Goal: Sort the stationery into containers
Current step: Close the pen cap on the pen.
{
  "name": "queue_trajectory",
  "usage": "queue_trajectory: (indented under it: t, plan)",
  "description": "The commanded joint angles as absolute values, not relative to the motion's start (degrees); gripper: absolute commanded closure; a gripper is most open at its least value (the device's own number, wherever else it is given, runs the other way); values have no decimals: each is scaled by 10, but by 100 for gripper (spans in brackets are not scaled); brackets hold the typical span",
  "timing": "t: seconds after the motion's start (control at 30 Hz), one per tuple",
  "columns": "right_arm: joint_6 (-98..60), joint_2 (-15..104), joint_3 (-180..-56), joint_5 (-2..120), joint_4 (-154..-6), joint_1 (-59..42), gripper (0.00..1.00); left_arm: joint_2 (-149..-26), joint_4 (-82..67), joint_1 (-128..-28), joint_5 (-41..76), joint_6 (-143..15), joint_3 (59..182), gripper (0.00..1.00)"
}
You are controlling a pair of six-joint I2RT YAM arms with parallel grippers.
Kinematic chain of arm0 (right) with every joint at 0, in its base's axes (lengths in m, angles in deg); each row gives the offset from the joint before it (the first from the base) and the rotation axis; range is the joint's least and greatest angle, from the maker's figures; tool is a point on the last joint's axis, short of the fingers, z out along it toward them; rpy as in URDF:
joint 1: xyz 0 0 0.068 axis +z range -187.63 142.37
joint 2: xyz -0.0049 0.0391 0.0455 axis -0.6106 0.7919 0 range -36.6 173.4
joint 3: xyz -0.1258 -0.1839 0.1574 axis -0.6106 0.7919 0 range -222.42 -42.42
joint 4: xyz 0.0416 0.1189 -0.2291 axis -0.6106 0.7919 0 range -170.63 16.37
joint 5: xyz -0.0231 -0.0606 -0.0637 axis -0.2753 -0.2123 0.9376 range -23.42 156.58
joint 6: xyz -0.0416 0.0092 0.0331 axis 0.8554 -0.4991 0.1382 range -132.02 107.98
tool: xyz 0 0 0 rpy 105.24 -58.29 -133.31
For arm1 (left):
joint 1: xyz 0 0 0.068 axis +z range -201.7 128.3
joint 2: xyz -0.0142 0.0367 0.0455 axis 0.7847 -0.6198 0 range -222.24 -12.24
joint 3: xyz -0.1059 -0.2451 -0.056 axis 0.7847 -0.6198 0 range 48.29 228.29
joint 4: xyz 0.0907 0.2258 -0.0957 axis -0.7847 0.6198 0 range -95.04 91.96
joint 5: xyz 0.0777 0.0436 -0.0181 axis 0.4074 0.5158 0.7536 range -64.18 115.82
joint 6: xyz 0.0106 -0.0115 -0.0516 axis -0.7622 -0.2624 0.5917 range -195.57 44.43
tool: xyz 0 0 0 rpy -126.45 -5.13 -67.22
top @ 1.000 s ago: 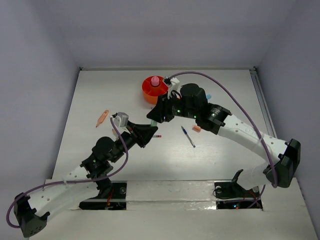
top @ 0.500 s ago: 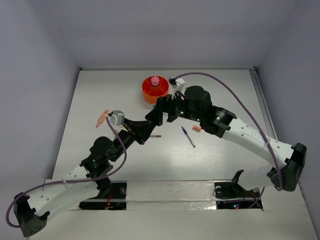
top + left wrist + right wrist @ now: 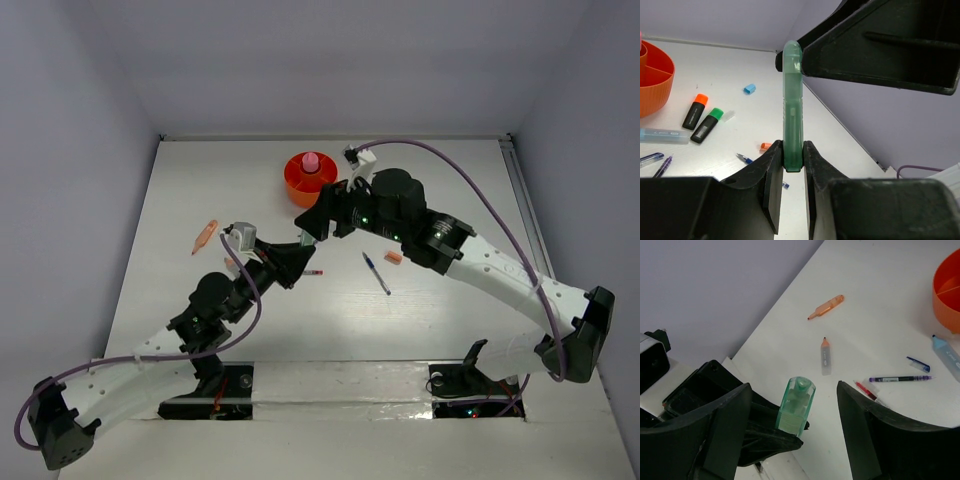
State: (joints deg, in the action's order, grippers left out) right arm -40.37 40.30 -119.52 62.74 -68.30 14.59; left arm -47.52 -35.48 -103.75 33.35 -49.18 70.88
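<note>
A translucent green marker (image 3: 792, 105) stands upright in my left gripper (image 3: 793, 160), which is shut on its lower end above the table's middle (image 3: 290, 262). My right gripper (image 3: 792, 390) is open, its fingers (image 3: 715, 430) on either side of the marker's (image 3: 797, 405) top and apart from it. The orange cup (image 3: 308, 178) with inner dividers sits at the back, with a pink bottle (image 3: 311, 161) in it. An orange marker (image 3: 205, 236), a blue pen (image 3: 377, 272), an orange marker cap and a red pen (image 3: 312, 272) lie on the table.
By the cup (image 3: 652, 80) lie an orange-capped marker (image 3: 695, 111), a green-capped marker (image 3: 707, 125), a light-blue marker (image 3: 662, 135) and a blue cap (image 3: 749, 89). A grey pen (image 3: 825, 355) and a purple pen (image 3: 900, 378) lie below my grippers. Walls enclose the table.
The right gripper's jaws have spread apart around the green marker and it has drawn back a little toward the cup. The left gripper has kept its hold and shifted slightly.
</note>
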Motion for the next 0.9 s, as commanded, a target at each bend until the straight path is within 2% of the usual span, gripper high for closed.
queue_trajectory:
  t: [0.0, 0.07, 0.17, 0.2, 0.23, 0.3, 0.43, 0.7, 0.87]
  plan:
    - [-413, 411, -1218, 641, -717, 150, 31, -480, -401, -1040, 338, -501, 707, 100]
    - [-415, 413, -1212, 647, -721, 150, 39, -483, -404, -1040, 340, -503, 709, 100]
    - [-417, 415, -1208, 657, -725, 150, 42, -484, -405, -1045, 344, -504, 708, 100]
    - [-418, 416, -1207, 659, -727, 150, 46, -487, -405, -1050, 346, -505, 708, 100]
    - [-418, 418, -1206, 660, -728, 150, 55, -487, -405, -1050, 347, -506, 708, 100]
    - [-423, 421, -1199, 660, -737, 150, 58, -488, -406, -1050, 351, -507, 708, 100]
    - [-433, 421, -1182, 661, -747, 150, 72, -490, -405, -1050, 358, -512, 713, 100]
    - [-451, 414, -1130, 649, -769, 155, 83, -505, -397, -1050, 392, -518, 761, 100]
    - [-435, 390, -1075, 662, -820, 173, 95, -513, -388, -1050, 402, -518, 819, 100]
